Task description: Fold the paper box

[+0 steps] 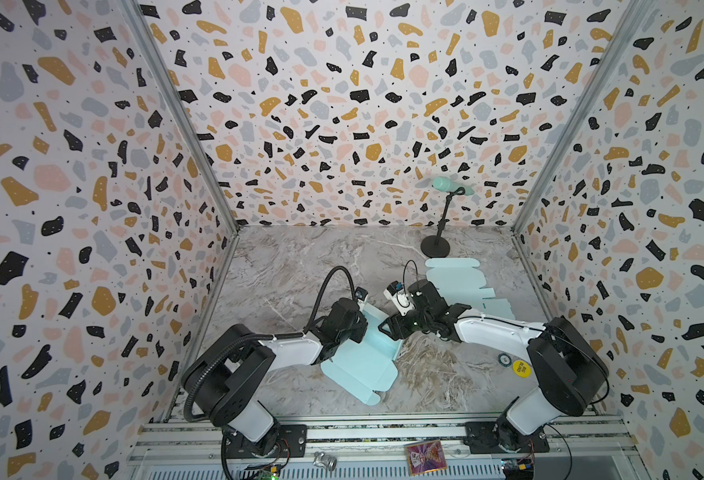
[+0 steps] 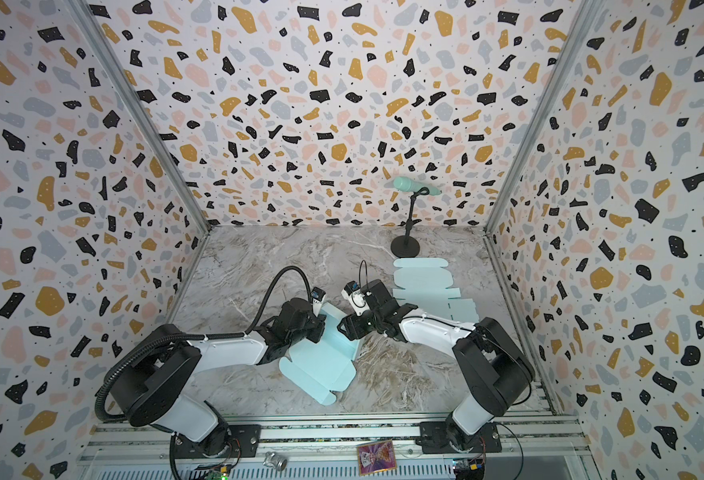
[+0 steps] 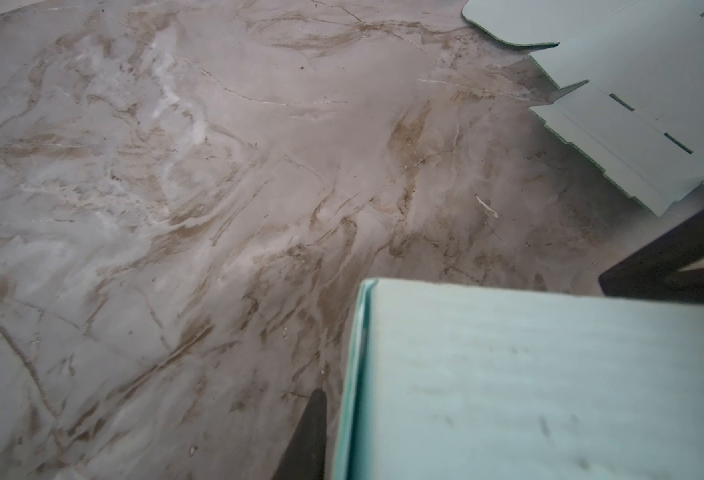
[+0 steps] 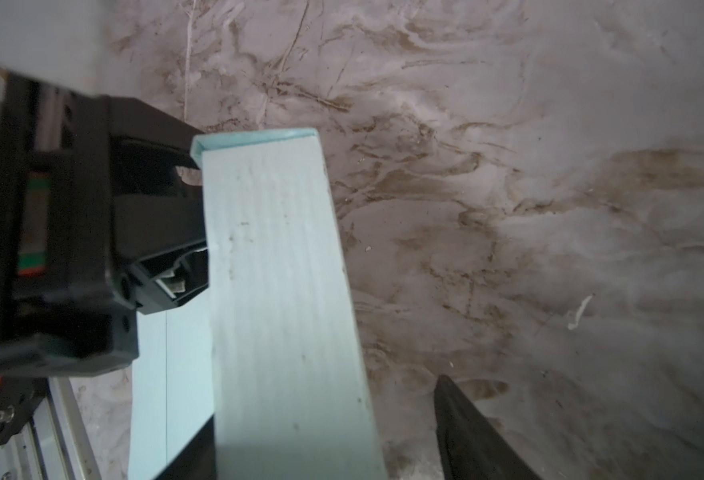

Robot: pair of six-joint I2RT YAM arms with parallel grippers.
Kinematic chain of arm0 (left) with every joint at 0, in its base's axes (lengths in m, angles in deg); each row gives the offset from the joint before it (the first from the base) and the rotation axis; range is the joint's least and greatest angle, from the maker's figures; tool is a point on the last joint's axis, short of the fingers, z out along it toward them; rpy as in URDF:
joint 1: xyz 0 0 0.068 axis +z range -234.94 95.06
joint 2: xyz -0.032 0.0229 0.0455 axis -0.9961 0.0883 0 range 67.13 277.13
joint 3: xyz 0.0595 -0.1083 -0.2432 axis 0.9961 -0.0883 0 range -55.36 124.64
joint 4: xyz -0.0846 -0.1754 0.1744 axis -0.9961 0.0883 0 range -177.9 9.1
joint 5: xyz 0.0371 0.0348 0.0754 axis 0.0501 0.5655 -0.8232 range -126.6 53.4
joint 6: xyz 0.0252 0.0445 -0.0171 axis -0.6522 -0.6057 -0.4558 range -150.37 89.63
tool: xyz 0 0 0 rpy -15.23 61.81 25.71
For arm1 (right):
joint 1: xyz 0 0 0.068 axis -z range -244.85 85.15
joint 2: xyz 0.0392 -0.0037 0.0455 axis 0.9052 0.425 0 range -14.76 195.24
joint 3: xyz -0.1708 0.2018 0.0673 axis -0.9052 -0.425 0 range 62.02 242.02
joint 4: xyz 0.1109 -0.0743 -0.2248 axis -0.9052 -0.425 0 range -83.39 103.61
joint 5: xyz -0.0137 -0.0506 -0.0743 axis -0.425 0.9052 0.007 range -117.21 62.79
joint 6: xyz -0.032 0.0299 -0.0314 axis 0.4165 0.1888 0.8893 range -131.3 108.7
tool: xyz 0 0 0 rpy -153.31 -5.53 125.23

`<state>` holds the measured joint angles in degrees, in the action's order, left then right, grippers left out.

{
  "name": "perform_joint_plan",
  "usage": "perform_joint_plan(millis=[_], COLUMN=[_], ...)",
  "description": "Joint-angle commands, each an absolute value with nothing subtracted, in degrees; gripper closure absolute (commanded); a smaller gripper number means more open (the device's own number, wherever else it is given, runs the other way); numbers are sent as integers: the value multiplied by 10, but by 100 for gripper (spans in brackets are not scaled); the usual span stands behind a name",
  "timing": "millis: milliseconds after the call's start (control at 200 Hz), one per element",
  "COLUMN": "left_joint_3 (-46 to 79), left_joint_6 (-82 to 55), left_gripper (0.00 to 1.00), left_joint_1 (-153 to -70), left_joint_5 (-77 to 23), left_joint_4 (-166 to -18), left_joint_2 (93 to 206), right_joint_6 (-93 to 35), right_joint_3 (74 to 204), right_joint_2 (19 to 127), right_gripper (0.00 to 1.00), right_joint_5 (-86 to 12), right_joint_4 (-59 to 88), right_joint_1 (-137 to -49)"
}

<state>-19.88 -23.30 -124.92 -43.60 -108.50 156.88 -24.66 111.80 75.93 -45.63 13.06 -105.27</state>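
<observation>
The paper box (image 1: 358,368) (image 2: 321,365) is a pale blue cardboard blank lying partly folded mid-table. One of its side walls (image 3: 528,374) (image 4: 283,291) stands up, doubled over at the top edge. In both top views my left gripper (image 1: 364,328) (image 2: 321,326) and right gripper (image 1: 385,328) (image 2: 344,326) meet tip to tip over the box's far end. One left finger (image 3: 310,436) stands just off the wall's outer face; its other finger is hidden behind the wall. My right gripper (image 4: 325,407) is open astride the wall, with one finger (image 4: 466,428) well off it.
A flat blue blank (image 1: 462,282) (image 2: 425,282) (image 3: 632,83) lies at the back right, beside a black stand (image 1: 437,245) holding a green microphone. A yellow sticker (image 1: 520,368) and small ring (image 1: 504,359) sit front right. Patterned walls enclose three sides.
</observation>
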Motion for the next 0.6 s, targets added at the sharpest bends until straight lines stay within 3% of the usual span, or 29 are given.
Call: perform_joint_plan(millis=[0, 190, 596], left_joint_3=[-206, -216, -231], left_joint_6=[-234, -230, -166], left_gripper=[76, 72, 49], left_joint_1=[-1253, -1256, -1263], left_joint_5=[-444, -446, -452], left_joint_4=[-1094, -1089, -1035], left_joint_2=[1564, 1554, 1474], right_joint_6=[-240, -247, -271], right_joint_3=[1138, 1135, 1115], right_joint_2=[743, 740, 738], right_gripper=[33, 33, 32], right_joint_5=[-425, -419, -457], right_joint_4=[102, 108, 137], right_joint_1=[-1055, -1053, -1015])
